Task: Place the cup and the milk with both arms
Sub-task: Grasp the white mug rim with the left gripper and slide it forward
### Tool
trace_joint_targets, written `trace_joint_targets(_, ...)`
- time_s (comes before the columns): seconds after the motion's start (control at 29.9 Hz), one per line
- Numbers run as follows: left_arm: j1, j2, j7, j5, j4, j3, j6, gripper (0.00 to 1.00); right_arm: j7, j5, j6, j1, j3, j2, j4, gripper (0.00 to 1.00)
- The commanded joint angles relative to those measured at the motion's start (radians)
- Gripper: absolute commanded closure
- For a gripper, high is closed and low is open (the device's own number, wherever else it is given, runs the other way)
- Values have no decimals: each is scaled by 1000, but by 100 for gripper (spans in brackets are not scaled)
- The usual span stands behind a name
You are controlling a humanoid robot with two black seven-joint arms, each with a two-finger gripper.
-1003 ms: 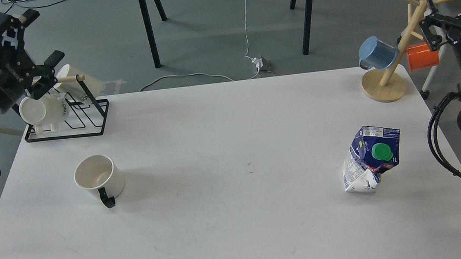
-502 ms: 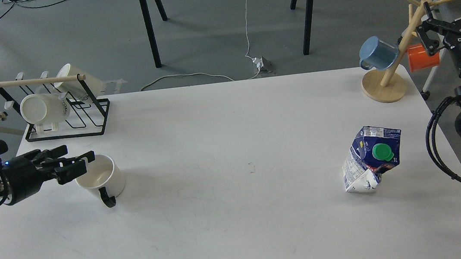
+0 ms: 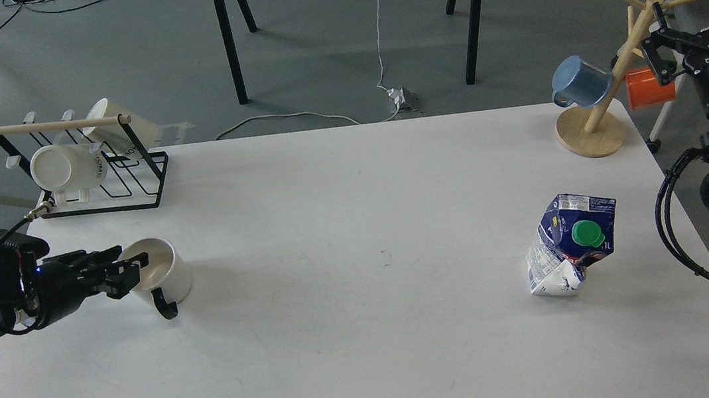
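Since a moment ago your left gripper (image 3: 129, 273) has dropped lower and pushed in, its dark fingers now at the cup (image 3: 159, 272) rim; whether they clamp it you cannot tell. Your right gripper (image 3: 699, 33) holds off the table's (image 3: 369, 331) right edge by the mug tree (image 3: 593, 125), jaws apart and empty. Its wrist lettering reads upside down. On the milk (image 3: 567, 245) only "1L" is legible. White cup, black handle, upright at left; blue-and-white carton, green cap, crumpled, at right.
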Motion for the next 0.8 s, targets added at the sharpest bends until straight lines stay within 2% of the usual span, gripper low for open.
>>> trace_joint_targets(0.0,-4,-26,-13,5,30,0,0,89,0,-1,0,0,-2,0,-2,1)
trace_joint_targets(0.07,-7,-27,-16,26,30,0,-1,93,0,-1,0,0,0,-2,-3,1)
trace_joint_targets(0.13,-13,-27,-18,34,30,-1,-4,94,0,-1,0,0,0,-5,-5,1)
trace_joint_targets(0.27,-60,-27,-62,34,-1,-4,-32,95,0,0,0,0,1,-7,-2,1)
trace_joint_targets(0.4,-163,-17,-63,37,-102,-3,-165,95,-1,0,0,3,8,-7,-2,1)
trace_joint_targets(0.5,-235,-31,-63,60,-179,-3,-230,95,-5,-1,0,37,1,-16,-8,1)
trace_joint_targets(0.57,-271,-65,-27,112,-228,-3,-271,95,-8,-12,0,97,-5,-16,-11,1)
trace_joint_targets(0.67,-292,-227,31,221,-246,-1,-334,95,-12,-28,0,166,-29,-11,-14,1)
trace_joint_targets(0.77,-291,-350,50,351,-243,-1,-350,95,-12,-26,0,216,-35,3,-14,1)
